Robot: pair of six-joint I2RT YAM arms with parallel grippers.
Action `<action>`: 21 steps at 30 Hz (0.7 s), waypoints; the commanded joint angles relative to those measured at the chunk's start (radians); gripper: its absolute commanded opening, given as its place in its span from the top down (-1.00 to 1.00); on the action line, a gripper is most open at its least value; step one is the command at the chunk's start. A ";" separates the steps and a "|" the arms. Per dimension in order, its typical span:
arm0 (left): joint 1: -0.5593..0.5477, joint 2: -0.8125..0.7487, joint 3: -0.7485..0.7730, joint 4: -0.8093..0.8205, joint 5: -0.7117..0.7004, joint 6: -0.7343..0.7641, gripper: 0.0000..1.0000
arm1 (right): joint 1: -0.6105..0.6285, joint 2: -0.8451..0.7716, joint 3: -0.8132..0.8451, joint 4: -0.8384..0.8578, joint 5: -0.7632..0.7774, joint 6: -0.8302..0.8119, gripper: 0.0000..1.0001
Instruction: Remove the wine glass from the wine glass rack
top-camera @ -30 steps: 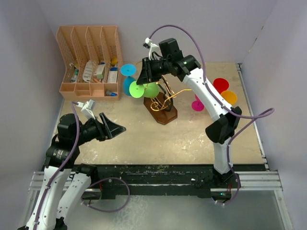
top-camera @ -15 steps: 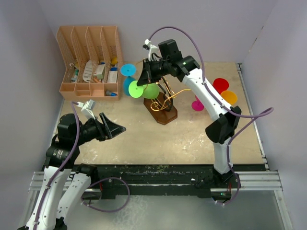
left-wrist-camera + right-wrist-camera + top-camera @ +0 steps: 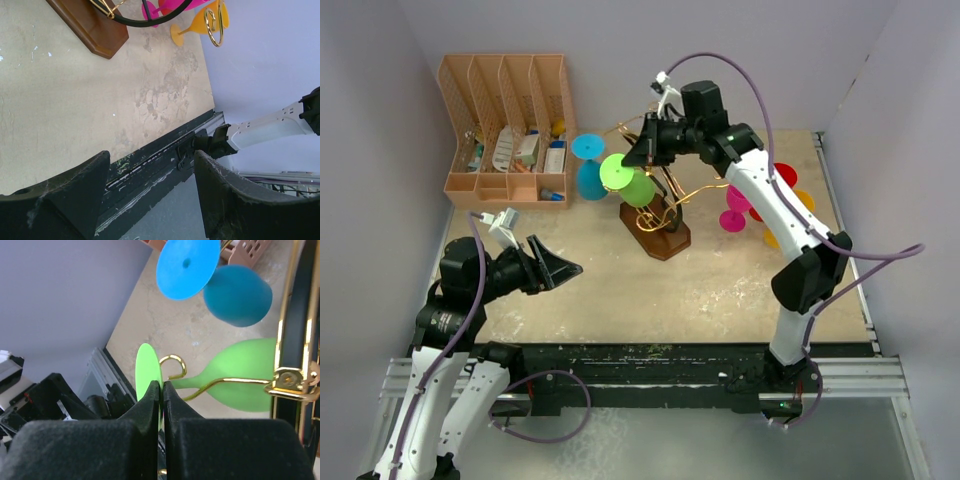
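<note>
Status: extraction begun, not complete. Your right tool [image 3: 161, 386] is pressed together on the rim of the flat foot of the green wine glass [image 3: 240, 387], pinching it edge-on. In the right wrist view the stem runs through a curled gold hook of the wine glass rack [image 3: 660, 238], so the glass is gripped but not yet clear. It hangs on its side at the rack's left, bowl towards the base and above the desk [image 3: 720, 290].

Left to do, in my judgement: draw the stem out past the open end of the hook without snagging the wire, then carry the glass away from the rack. None of that shows as done.

Your left tool [image 3: 150, 156] is spread wide and holds nothing. It hangs over the near left of the desk, well apart from the rack.

Count:
- Rack: one.
- Wine glasses: five. They are green, blue [image 3: 588, 178], magenta [image 3: 732, 219], red [image 3: 783, 174] and orange [image 3: 197, 26].
- Glasses in a tool: one.
- Slotted organiser [image 3: 455, 110]: one, at the far left.

The blue glass sits between organiser and rack. From these angles I cannot tell whether it hangs from a scroll arm or rests on the desk.
</note>
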 commanded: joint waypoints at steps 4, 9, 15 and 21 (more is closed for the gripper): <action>0.002 0.007 0.018 0.071 0.003 -0.008 -0.43 | -0.049 -0.066 -0.059 0.261 -0.029 0.109 1.00; 0.002 0.007 0.024 0.070 0.003 -0.008 -0.43 | -0.060 -0.049 -0.066 0.394 -0.062 0.191 1.00; 0.002 0.014 0.038 0.059 -0.003 0.002 -0.43 | -0.061 -0.035 -0.049 0.504 -0.091 0.295 1.00; 0.002 0.020 0.044 0.059 -0.007 0.003 -0.43 | -0.062 -0.056 0.001 0.488 -0.086 0.312 1.00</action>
